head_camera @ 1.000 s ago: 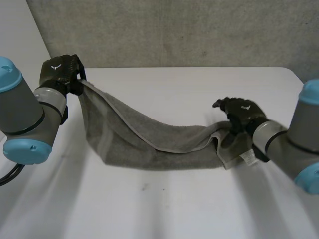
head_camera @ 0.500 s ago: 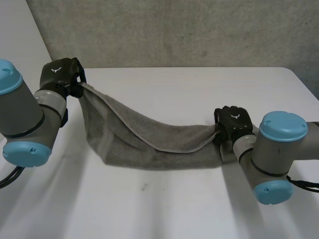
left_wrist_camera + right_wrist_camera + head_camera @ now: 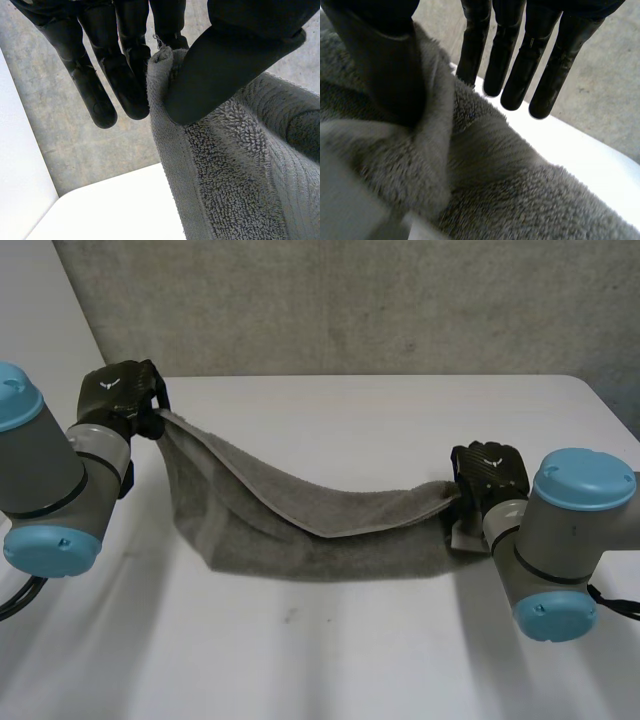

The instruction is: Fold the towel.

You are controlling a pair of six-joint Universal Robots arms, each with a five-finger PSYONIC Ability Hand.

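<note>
step: mid-fold | left hand pinches towel corner | right hand closing on other end | next: likely bring ends together

The towel sags between the left hand and the right hand, the left pinching one end and the right still closing on the other, and bars the middle of the worktop from side to side. Bare worktop lies in front of it and behind it, up to the wall.
</note>
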